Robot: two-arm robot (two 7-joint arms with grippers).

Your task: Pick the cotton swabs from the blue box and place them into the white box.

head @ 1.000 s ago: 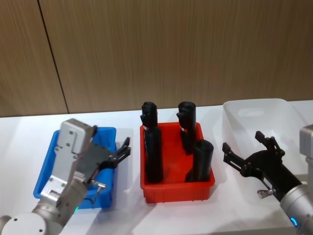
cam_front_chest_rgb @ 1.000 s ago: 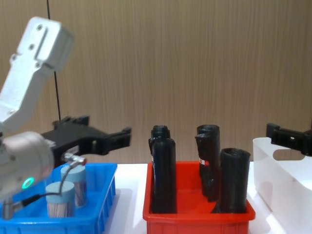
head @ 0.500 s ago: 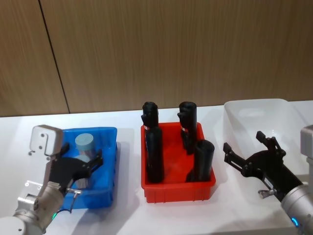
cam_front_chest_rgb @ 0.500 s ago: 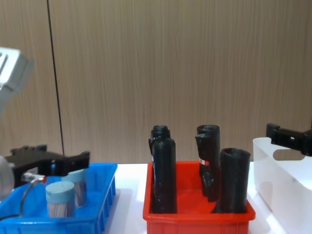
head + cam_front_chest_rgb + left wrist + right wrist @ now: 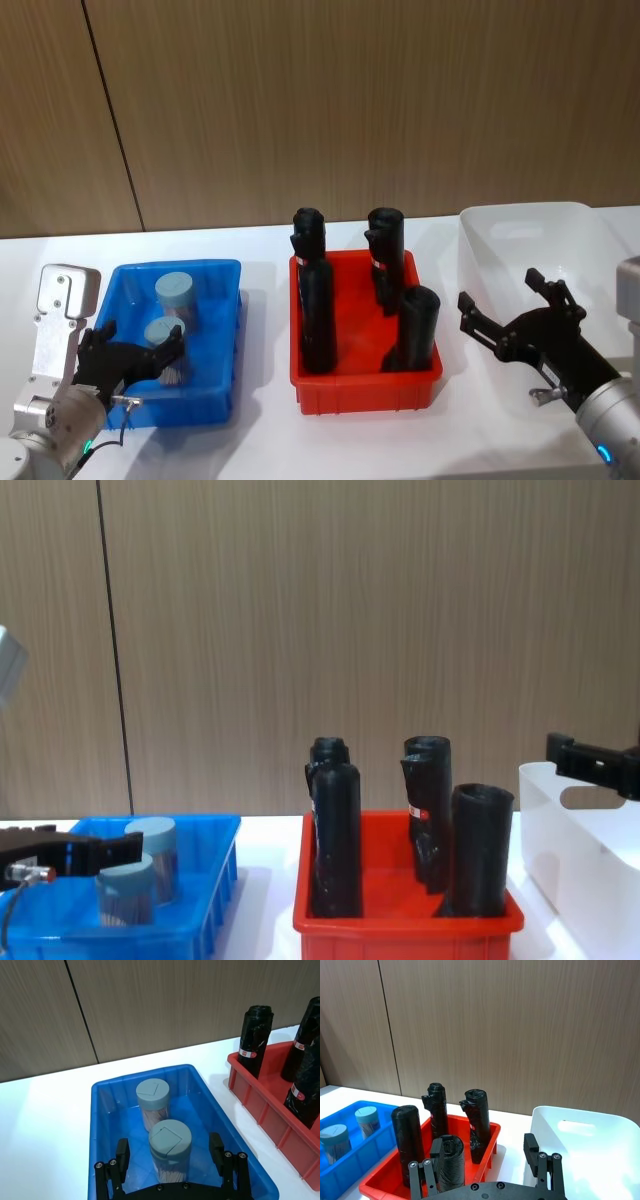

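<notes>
Two cotton swabs tubs stand in the blue box (image 5: 214, 345): the far one (image 5: 174, 292) and the near one (image 5: 160, 334). My left gripper (image 5: 138, 350) hangs open at the box's near end. In the left wrist view its fingers (image 5: 216, 1147) stand apart on either side of the near tub (image 5: 170, 1142), with the far tub (image 5: 153, 1100) beyond. The chest view shows the near tub (image 5: 125, 895) beside that gripper (image 5: 110, 850). My right gripper (image 5: 498, 300) is open over the table, in front of the white box (image 5: 520, 225), holding nothing.
A red bin (image 5: 360, 385) with several upright black rolls (image 5: 316, 315) stands between the blue box and the white box. Bare white table runs in front of all three bins. A wooden wall closes the back.
My left arm has moved left and down from above the blue box's right side to its near left part, uncovering both tubs. The right arm has not moved.
</notes>
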